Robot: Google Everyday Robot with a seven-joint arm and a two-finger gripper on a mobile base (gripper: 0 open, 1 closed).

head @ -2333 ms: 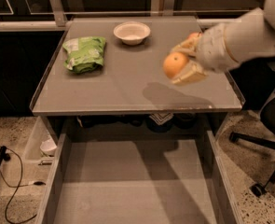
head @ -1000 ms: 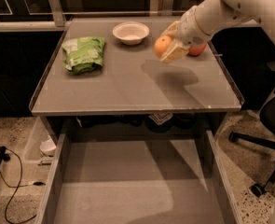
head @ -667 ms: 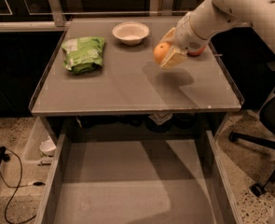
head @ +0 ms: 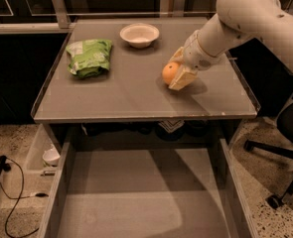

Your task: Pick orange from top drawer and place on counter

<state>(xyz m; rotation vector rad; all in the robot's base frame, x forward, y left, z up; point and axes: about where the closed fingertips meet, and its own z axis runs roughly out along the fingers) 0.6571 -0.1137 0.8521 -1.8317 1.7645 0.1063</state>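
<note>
The orange (head: pixel 169 73) is round and bright orange, held between the pale fingers of my gripper (head: pixel 176 71) at the right middle of the counter (head: pixel 126 93). It is low, at or touching the grey surface. The white arm reaches in from the upper right. The top drawer (head: pixel 141 197) is pulled open below the counter, its flat grey bottom bare.
A green bag (head: pixel 89 57) lies at the counter's left. A white bowl (head: pixel 139 34) stands at the back middle. A black office chair (head: pixel 285 133) is on the right. A cable and a white cup (head: pixel 50 156) are on the floor at the left.
The gripper with the orange has moved left and toward the back, then down onto the counter's right middle.
</note>
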